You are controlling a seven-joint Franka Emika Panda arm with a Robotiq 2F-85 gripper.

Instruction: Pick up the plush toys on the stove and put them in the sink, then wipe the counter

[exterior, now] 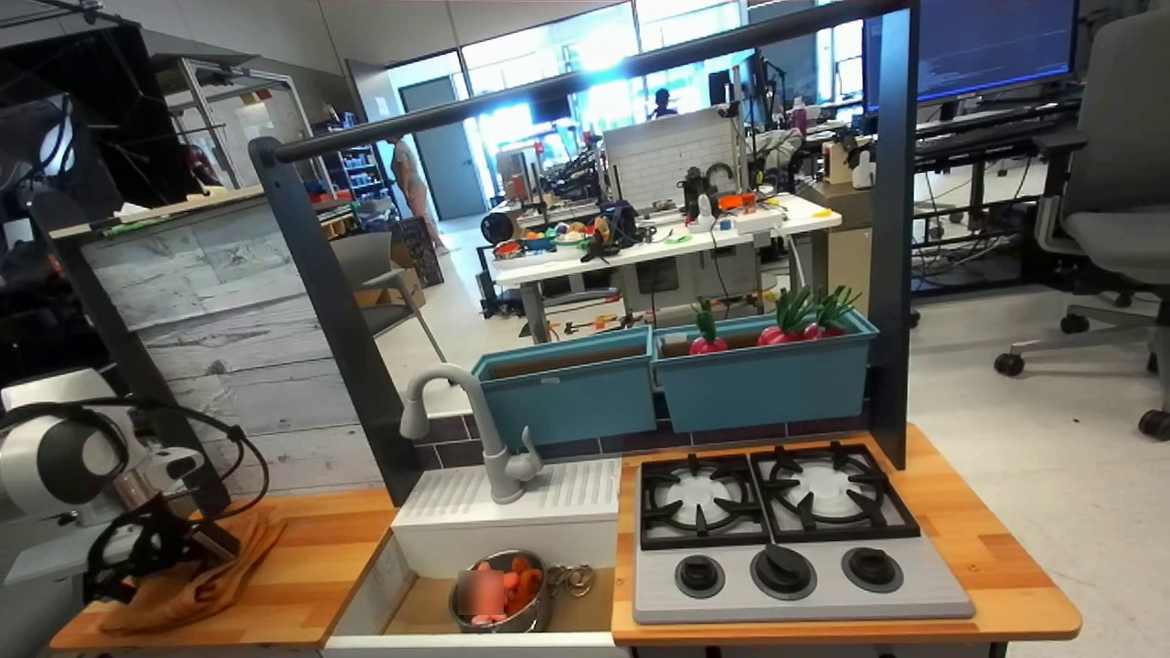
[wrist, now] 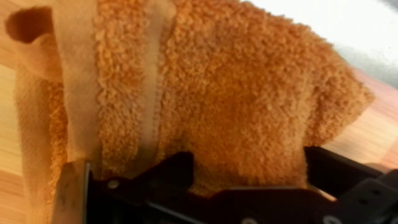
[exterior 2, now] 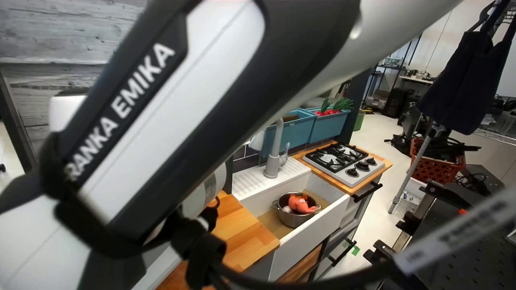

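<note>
windows (exterior: 585, 41) blown out | blurred patch over toys (exterior: 524, 583) | cable tag (exterior 2: 455, 233) out of focus | wrist view: cloth (wrist: 233, 93) soft, top-right corner overexposed

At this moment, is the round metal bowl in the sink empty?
Not empty: both exterior views show plush toys in the metal bowl; their number is unclear.

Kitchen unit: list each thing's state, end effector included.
End effector: open, at the cloth.
Cloth: rumpled, on the counter.
Counter: wiped or not, cannot tell.
Plush toys: piled in the metal bowl.
Metal bowl: upright, in the sink.
Stove: no toys on it.
Faucet: upright, no water seen.
Teal bins: adjacent, red vegetables in one.
</note>
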